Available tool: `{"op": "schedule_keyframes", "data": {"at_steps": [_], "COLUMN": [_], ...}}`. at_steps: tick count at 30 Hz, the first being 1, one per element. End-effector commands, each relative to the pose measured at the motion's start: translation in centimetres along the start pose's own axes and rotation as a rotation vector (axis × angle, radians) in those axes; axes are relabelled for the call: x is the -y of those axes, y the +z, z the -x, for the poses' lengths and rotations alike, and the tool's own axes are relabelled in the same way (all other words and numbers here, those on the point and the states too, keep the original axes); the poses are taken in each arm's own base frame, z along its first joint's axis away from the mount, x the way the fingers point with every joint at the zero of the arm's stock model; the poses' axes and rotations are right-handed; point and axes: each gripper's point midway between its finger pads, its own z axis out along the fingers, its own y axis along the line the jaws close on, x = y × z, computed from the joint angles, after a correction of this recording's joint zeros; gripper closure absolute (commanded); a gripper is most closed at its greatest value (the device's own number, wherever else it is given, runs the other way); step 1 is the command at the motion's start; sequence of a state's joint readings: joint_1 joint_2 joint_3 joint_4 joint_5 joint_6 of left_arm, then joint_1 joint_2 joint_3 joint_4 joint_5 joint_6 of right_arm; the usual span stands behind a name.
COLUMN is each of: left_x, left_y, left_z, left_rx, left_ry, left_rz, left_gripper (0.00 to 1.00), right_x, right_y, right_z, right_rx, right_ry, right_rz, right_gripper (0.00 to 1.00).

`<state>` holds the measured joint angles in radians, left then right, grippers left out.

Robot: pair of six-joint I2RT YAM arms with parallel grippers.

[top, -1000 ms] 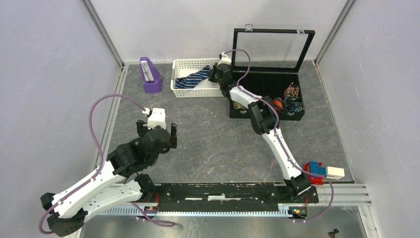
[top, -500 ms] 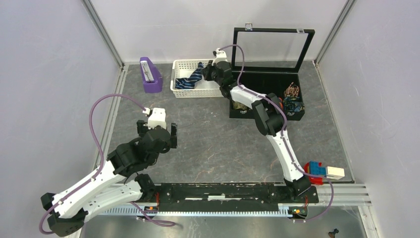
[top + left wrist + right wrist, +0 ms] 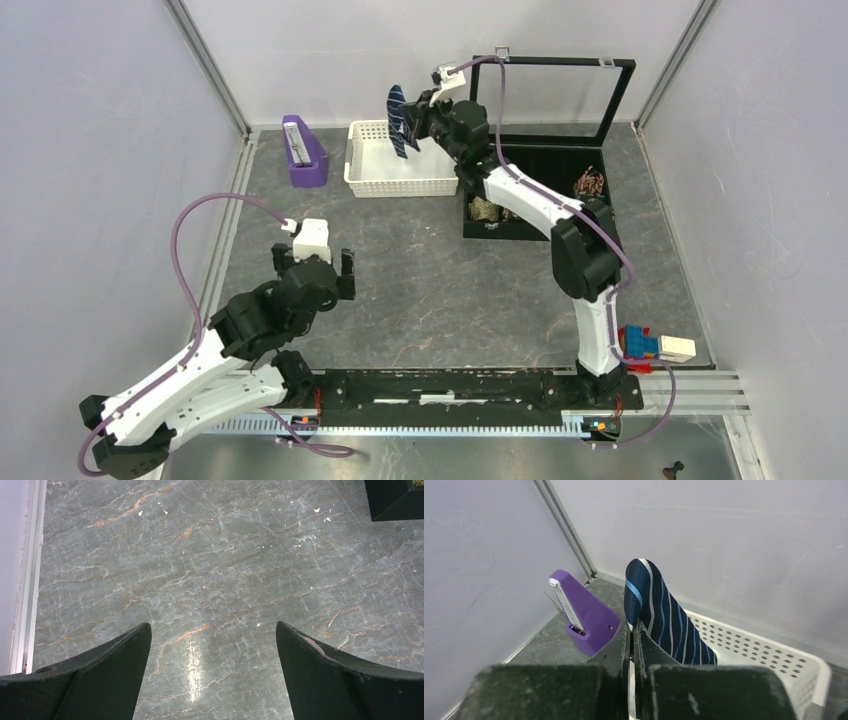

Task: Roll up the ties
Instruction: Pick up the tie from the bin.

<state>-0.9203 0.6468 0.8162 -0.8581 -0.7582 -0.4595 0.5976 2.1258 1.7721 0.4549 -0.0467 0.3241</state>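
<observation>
FAR CENTRE, OVER THE BASKET: my right gripper (image 3: 412,118) is pinched tight on the navy striped tie (image 3: 398,118), holding it up above the white perforated basket (image 3: 385,175) at the far side of the marble-look table (image 3: 440,290). In the R wrist cam the two fingers meet on the fabric, the gripper (image 3: 633,627) clamped at a fold. A rounded loop of the tie (image 3: 659,615) stands above the fingertips, and the rest runs down toward the basket (image 3: 769,655).

Long axis approx. vertical: the tie hangs from the jaws as a short doubled strip, not a coil. Can't tell whether its lower end is clear of the basket rim.

The purple metronome (image 3: 303,150) sits just left of the basket, and the open black case (image 3: 540,160) just right of it.

My left gripper (image 3: 315,268) hovers near-left w/ jaws spread wide, and the L wrist cam shows only bare tabletop under the gripper (image 3: 212,635). It's well apart from the tie, so the R arm is the only one near it.

My read: no rolling yet. The next move probably needs the tie brought nearer and laid flat on the open table btwn the arms.
</observation>
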Motion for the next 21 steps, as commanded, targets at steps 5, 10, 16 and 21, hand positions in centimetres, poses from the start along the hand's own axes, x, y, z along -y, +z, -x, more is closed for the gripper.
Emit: {"op": "schedule_keyframes", "data": {"at_steps": [5, 10, 16, 21], "left_x": [0.0, -0.1, 0.0, 0.0], "left_y": [-0.3, -0.3, -0.4, -0.4], "left_z": [1.5, 1.5, 1.6, 1.6], "left_rx": [0.042, 0.043, 0.044, 0.046], "left_ry": [-0.034, -0.035, -0.035, -0.041], "left_rz": [0.0, 0.001, -0.003, -0.008], "left_gripper": [0.0, 0.0, 0.0, 0.0], "right_x": [-1.4, -0.2, 1.4, 3.4], "right_y": [-5.5, -10.9, -19.2, -26.7], "right_z": [9.8, 12.2, 13.6, 12.8], "right_rx": [0.145, 0.154, 0.148, 0.113], "right_ry": [-0.107, -0.149, -0.192, -0.227], "right_rz": [-0.047, -0.148, -0.277, -0.396], "right_gripper": [1.0, 1.0, 1.0, 1.0]}}
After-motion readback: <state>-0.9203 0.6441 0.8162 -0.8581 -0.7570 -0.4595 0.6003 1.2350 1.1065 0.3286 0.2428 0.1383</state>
